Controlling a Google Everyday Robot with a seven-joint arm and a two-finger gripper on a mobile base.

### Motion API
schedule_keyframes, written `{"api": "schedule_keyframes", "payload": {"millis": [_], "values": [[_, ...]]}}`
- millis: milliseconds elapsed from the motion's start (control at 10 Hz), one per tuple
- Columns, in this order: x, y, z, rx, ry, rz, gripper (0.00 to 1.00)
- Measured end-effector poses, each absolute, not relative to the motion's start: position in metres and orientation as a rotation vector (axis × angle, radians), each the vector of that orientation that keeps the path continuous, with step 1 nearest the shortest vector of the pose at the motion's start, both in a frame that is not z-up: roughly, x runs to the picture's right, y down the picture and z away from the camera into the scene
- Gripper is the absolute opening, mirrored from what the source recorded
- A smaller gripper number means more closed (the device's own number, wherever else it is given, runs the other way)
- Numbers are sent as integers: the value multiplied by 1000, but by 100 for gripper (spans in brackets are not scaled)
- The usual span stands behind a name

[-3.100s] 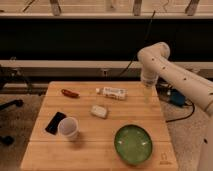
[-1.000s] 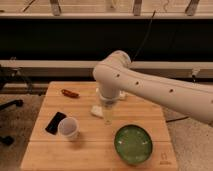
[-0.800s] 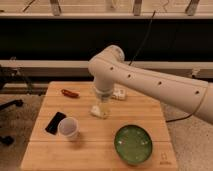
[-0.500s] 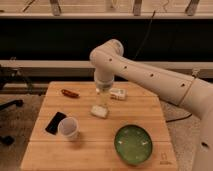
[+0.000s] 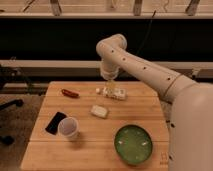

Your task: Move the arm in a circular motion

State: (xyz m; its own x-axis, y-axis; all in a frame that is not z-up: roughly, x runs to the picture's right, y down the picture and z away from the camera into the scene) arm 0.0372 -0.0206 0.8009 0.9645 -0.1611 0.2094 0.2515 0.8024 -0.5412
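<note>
The arm (image 5: pixel 145 67) is large, glossy white, with small dark dots. It reaches in from the right, bends at a bulbous joint (image 5: pixel 112 47) above the table's far edge and points down. The gripper (image 5: pixel 110 90) is its slim pale tip, hanging high over the white packet (image 5: pixel 115 93) at the back of the wooden table (image 5: pixel 90 150).
On the table lie a red object (image 5: pixel 70 93) at the back left, a pale block (image 5: pixel 99 111) in the middle, a black phone (image 5: pixel 55 122) and white cup (image 5: pixel 68 128) at the front left, and a green bowl (image 5: pixel 133 144) at the front right.
The arm has swung from over the table's middle toward the back and right. The gripper now hangs over the white packet instead of the pale block. The objects have not moved.
</note>
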Motion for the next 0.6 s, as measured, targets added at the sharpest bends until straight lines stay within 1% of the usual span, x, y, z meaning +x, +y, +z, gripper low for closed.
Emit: {"api": "schedule_keyframes", "payload": {"millis": [300,600], "values": [[101,-34,824,-609,-105,-137,80],[169,-38,831,-622,-31,-40,80]]}}
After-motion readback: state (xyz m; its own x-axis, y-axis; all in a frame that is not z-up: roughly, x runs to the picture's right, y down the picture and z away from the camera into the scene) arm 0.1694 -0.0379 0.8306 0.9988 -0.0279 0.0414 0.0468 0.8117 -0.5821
